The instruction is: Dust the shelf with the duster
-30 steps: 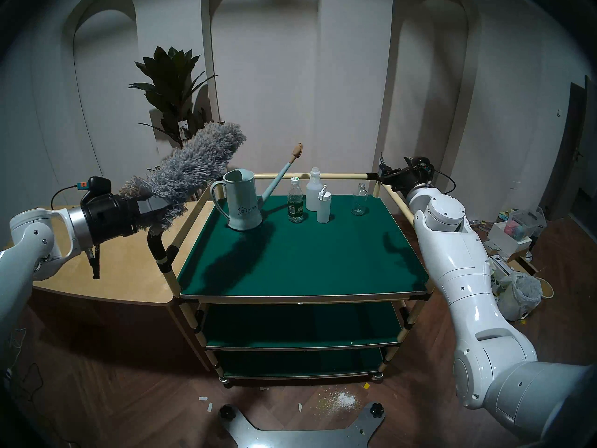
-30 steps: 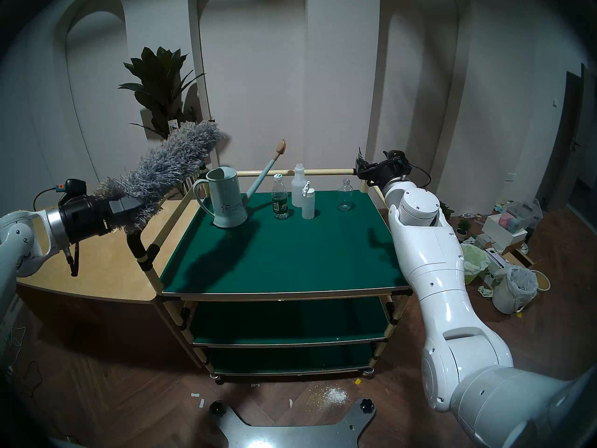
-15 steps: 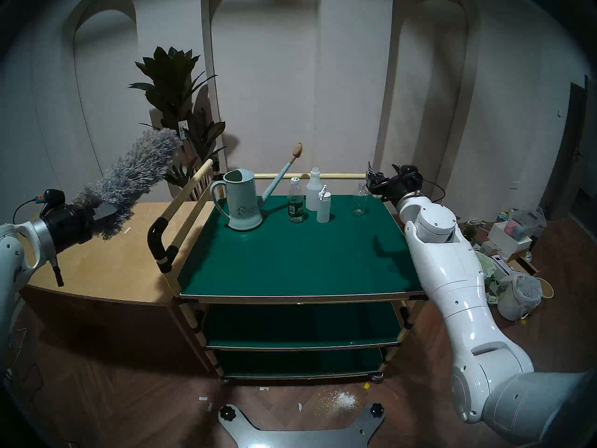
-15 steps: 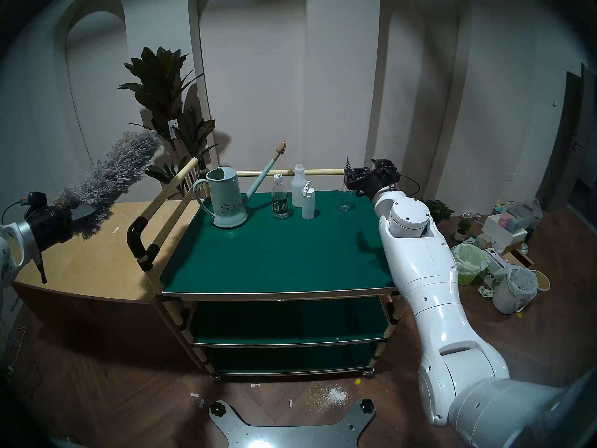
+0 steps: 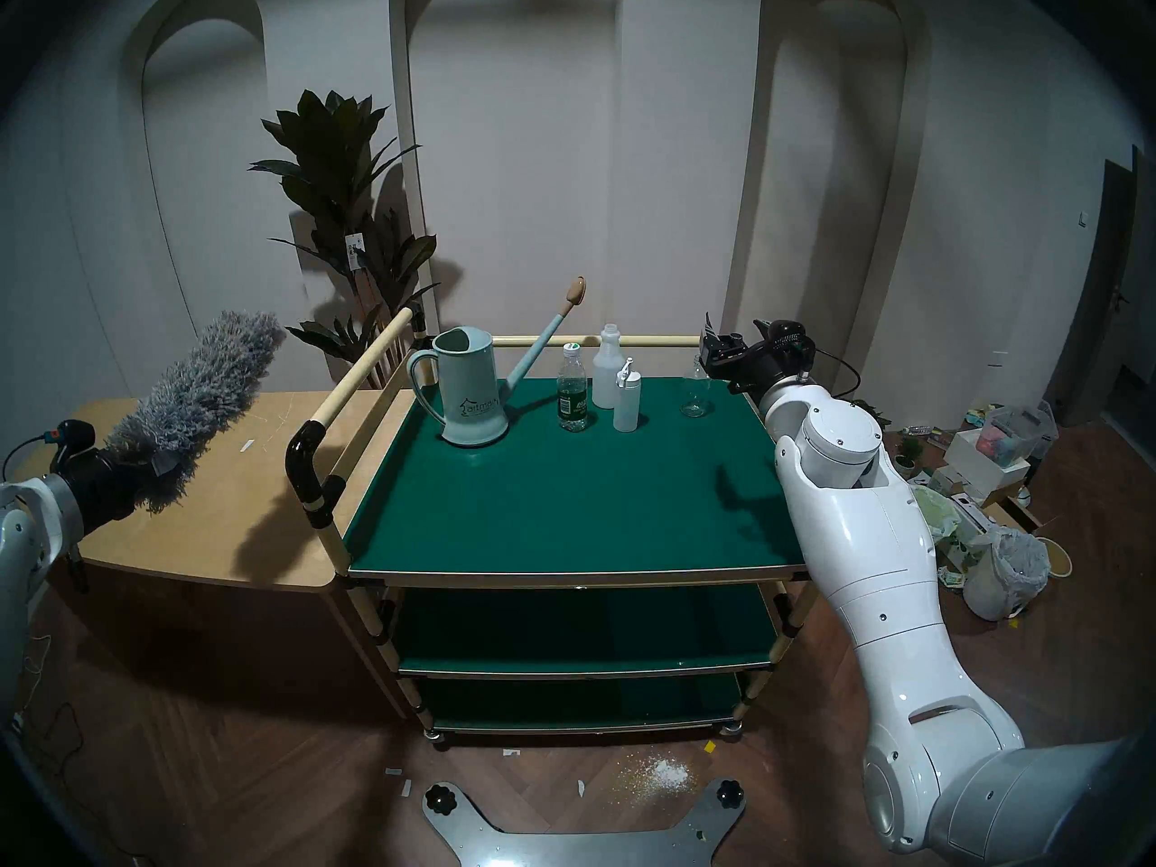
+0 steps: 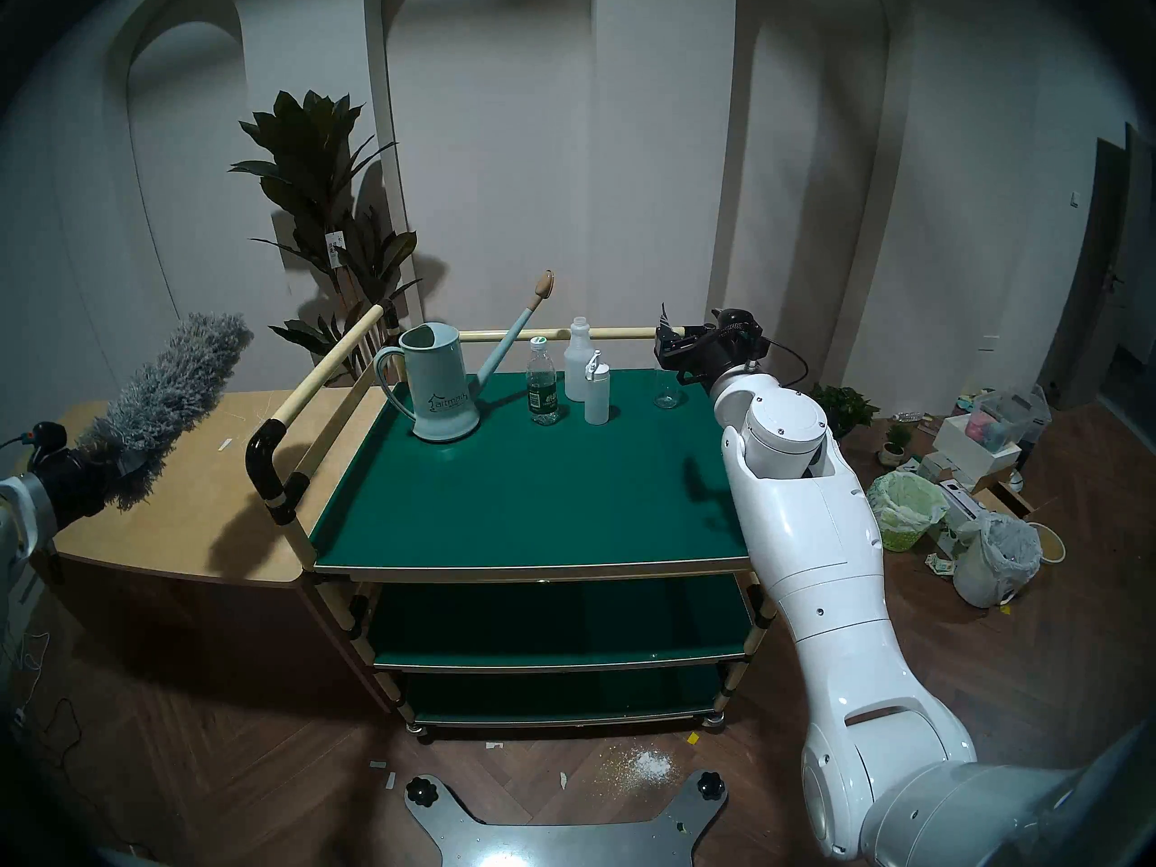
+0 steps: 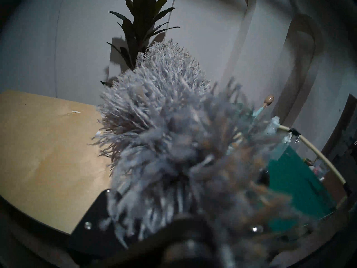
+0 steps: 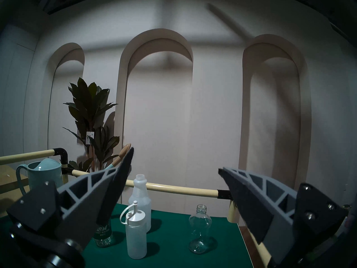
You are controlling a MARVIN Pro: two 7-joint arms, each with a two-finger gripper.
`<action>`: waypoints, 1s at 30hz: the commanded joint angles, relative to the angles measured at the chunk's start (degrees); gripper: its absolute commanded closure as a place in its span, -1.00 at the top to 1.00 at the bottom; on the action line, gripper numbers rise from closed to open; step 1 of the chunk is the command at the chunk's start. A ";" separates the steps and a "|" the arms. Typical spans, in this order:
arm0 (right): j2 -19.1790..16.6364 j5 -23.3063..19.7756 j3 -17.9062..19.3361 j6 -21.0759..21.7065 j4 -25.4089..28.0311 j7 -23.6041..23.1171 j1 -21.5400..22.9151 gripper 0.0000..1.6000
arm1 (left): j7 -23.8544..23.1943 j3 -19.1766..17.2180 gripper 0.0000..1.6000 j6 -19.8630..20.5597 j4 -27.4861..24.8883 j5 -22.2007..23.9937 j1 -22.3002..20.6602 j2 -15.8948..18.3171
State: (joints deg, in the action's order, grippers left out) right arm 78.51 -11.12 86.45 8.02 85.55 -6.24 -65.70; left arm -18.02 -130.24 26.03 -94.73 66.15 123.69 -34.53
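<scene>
The fluffy grey duster (image 5: 200, 403) points up and to the right over the tan table, left of the cart. My left gripper (image 5: 159, 465) is shut on its base; the fluff hides the handle. It fills the left wrist view (image 7: 160, 126) and also shows in the right head view (image 6: 169, 396). The dark-green shelf (image 5: 563, 503) is the cart's top tier; its front half is bare. My right gripper (image 5: 710, 340) is open and empty above the shelf's back right corner. In the right wrist view (image 8: 176, 159) its jaws stand wide apart.
At the back of the shelf stand a pale blue watering can (image 5: 469, 396), a water bottle (image 5: 572, 396), two white bottles (image 5: 627, 396) and a clear glass bottle (image 5: 694, 393). The cart's raised left rail (image 5: 356, 378) lies between duster and shelf. The tan table (image 5: 219, 521) adjoins at left.
My left arm has drawn back left and down with the duster, from over the cart's left rail to over the tan table. My right gripper has moved left over the shelf's back right corner.
</scene>
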 commanded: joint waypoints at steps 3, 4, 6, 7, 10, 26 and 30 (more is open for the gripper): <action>0.98 0.23 0.19 2.71 6.82 2.62 -2.50 1.00 | 0.56 10.53 -1.00 -8.75 7.35 -4.11 -6.72 4.86; 1.03 0.26 0.15 3.01 7.29 2.86 -2.81 1.00 | 0.47 11.15 -1.00 -9.01 7.94 -4.45 -7.14 5.05; 1.08 0.38 0.08 3.51 8.07 3.35 -3.34 1.00 | 1.07 13.53 -1.00 -10.64 9.22 -5.70 -8.34 5.78; 1.10 0.43 0.06 3.69 8.39 3.57 -3.60 1.00 | 1.11 14.21 -1.00 -10.98 9.65 -5.73 -8.83 5.66; 1.15 0.57 0.08 4.24 9.40 4.20 -4.46 1.00 | 1.85 17.45 -1.00 -12.60 11.57 -4.57 -10.71 5.79; 1.53 1.90 0.02 5.88 12.31 6.36 -7.45 1.00 | 5.97 30.60 -1.00 -15.30 14.22 -1.95 -19.53 4.93; 1.66 2.18 -0.05 5.93 12.77 6.78 -7.98 1.00 | 6.74 33.06 -1.00 -15.50 15.38 -1.46 -22.32 4.32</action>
State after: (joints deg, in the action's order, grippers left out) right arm 79.80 -9.04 86.57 14.25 95.97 0.20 -73.60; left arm -12.04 -99.74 12.03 -79.90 63.99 107.53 -30.17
